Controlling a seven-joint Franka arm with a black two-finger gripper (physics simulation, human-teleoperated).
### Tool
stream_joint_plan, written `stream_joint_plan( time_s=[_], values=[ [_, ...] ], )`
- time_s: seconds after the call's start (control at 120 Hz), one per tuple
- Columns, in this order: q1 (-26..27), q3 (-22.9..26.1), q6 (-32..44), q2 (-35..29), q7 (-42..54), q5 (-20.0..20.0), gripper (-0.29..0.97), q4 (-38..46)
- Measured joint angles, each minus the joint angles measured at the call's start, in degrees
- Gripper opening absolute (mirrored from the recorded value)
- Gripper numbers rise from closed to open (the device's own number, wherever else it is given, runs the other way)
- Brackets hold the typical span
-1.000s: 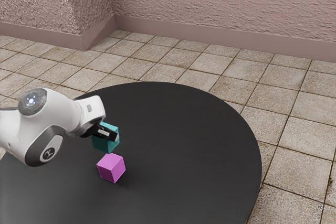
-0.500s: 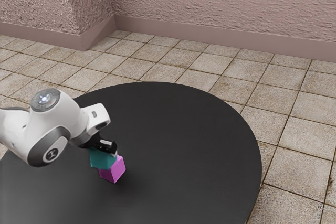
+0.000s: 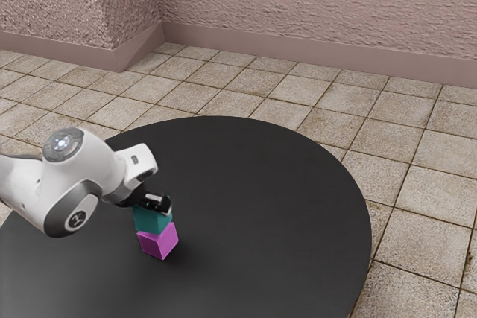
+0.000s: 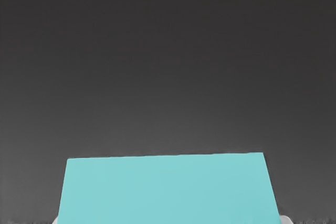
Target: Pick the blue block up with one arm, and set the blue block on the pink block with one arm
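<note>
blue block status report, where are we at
Tool at the top of the blue block. Blue block upright on the pink block, stacked on the black table. Nothing seen in the way.

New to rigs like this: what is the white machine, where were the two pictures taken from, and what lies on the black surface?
It is a simulated robot arm ending in a black two-finger gripper. One picture comes from a camera beside it, the other from a camera on its hand. On the round black table a blue block sits on a pink block. The gripper is at the blue block's top; whether it grips it is unclear.
</note>
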State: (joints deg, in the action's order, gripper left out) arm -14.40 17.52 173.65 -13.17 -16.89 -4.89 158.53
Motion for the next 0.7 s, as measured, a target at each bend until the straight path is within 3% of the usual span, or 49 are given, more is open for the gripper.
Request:
stream_joint_plan(
  time_s=[0.15,0.483,0.567,0.7],
  values=[
    [-0.02,-0.02,0.59,0.06,1.07,0.00,0.38,0.38],
    [-0.06,-0.72,0.31,0.06,4.57,0.06,0.59,-1.14],
    [-0.10,-3.32,-6.57,-0.01,7.26,0.25,0.61,-11.65],
    [0.09,-5.82,-29.77,0.31,12.05,0.51,0.63,-38.48]
  ],
)
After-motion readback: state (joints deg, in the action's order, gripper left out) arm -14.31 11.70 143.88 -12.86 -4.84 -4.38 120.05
